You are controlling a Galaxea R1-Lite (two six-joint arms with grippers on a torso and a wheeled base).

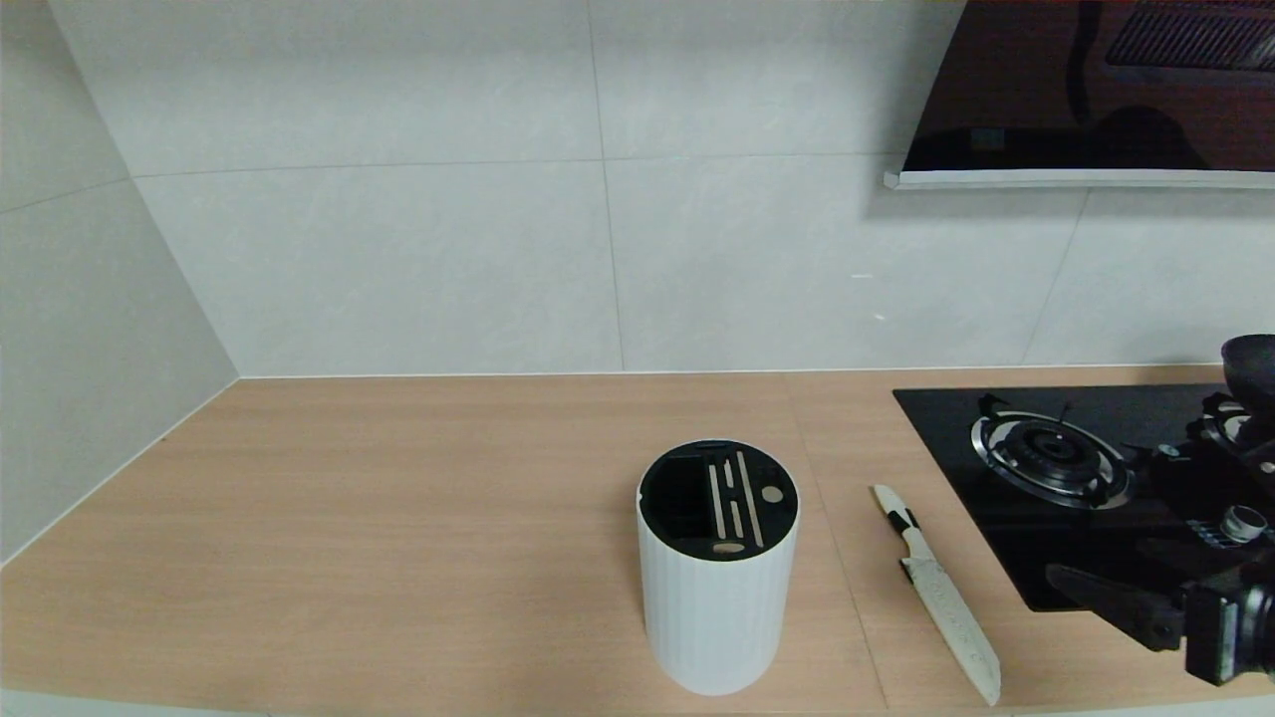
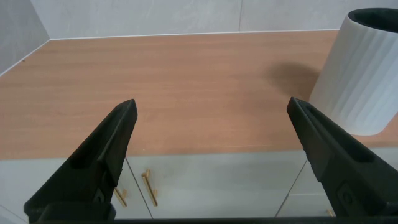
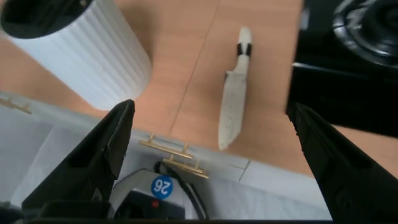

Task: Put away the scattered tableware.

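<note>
The knife (image 1: pixel 936 593) lies flat at the head view's lower right, between the white holder (image 1: pixel 717 578) and the stove (image 1: pixel 1056 468). The right gripper (image 3: pixel 210 111) hangs beside it, spread wide; the left gripper (image 2: pixel 211 106) gapes wide too

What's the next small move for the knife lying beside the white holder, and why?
Probably bring the right gripper over the knife, at its handle, and lower it: the knife lies flat on the counter between the holder and the stove, on that arm's side, and the gripper is open and empty.
</note>
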